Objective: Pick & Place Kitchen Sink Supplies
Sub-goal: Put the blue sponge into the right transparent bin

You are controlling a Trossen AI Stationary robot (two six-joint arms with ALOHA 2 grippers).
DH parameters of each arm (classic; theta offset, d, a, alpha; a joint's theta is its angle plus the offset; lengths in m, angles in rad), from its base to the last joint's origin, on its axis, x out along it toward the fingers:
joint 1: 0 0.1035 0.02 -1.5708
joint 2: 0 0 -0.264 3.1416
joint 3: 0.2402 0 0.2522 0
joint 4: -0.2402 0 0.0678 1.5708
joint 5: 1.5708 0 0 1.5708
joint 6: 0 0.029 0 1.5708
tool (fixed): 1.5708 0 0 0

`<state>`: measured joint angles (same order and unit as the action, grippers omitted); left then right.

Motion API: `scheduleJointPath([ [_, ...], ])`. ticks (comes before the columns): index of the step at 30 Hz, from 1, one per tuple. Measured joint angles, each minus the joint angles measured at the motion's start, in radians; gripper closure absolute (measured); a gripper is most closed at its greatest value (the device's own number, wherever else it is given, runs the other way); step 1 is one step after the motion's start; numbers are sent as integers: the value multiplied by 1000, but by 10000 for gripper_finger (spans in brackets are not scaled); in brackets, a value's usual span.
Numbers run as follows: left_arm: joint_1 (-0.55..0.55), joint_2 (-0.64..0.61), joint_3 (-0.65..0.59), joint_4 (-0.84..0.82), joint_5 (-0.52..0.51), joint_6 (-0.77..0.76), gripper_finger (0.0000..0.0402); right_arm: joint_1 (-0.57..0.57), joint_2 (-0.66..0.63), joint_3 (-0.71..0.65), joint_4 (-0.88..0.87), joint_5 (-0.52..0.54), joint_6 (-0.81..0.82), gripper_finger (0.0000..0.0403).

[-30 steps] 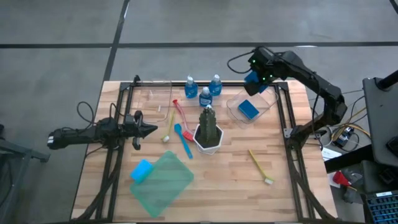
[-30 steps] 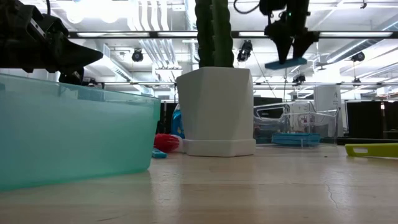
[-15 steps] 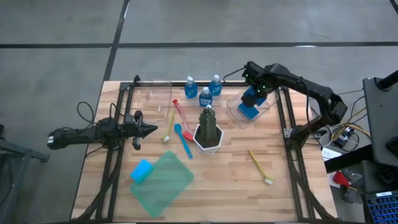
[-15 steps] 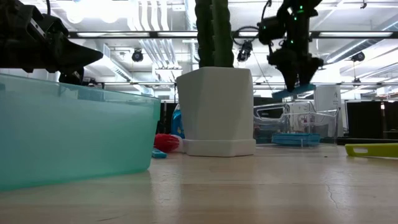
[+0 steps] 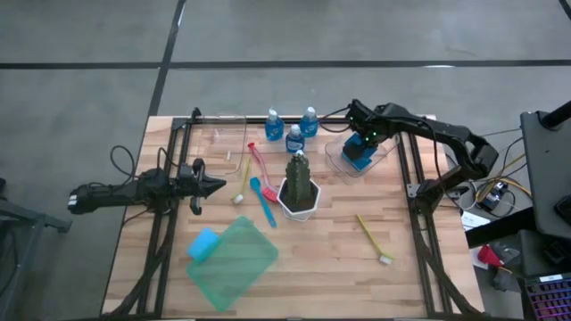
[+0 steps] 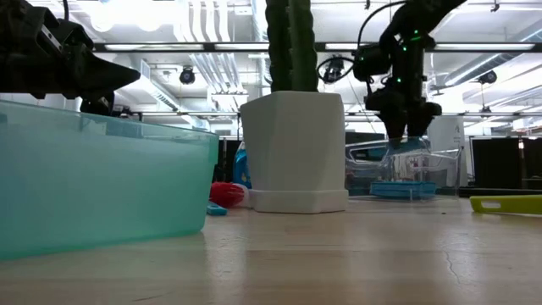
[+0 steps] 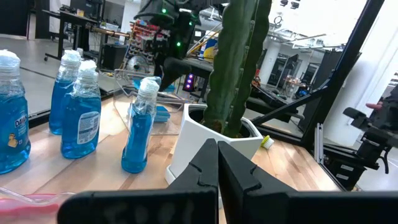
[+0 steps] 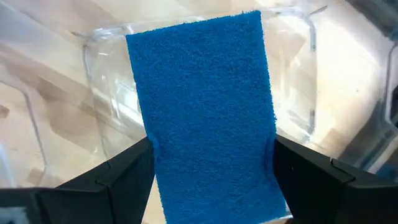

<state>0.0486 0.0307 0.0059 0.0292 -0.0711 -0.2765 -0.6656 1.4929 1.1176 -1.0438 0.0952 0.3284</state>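
One blue sponge [image 8: 205,112], clamped across its width by the right gripper [image 5: 360,147], hangs directly over the clear container [image 5: 335,157], long axis about level.

Overhead, table-level and two wrist cameras.

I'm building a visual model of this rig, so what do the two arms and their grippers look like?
Both arms are dark, slim and jointed, each ending in two tapered dark fingers. The left gripper comes to a point, with a black cable looping along its arm. The right gripper sits under a wrist showing small green lights, with a dark cable arching behind it.
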Motion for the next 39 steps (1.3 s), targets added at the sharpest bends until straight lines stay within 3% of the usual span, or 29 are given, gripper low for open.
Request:
scheduleJointPath([
  [12, 0, 0, 0, 0, 0, 0, 401, 0, 0, -136, 122, -18, 17, 110],
  [22, 0, 0, 0, 0, 0, 0, 401, -1, 0, -189, 230, -19, 58, 110],
  [39, 0, 0, 0, 0, 0, 0, 401, -17, 0, -235, 270, -6, 65, 110],
])
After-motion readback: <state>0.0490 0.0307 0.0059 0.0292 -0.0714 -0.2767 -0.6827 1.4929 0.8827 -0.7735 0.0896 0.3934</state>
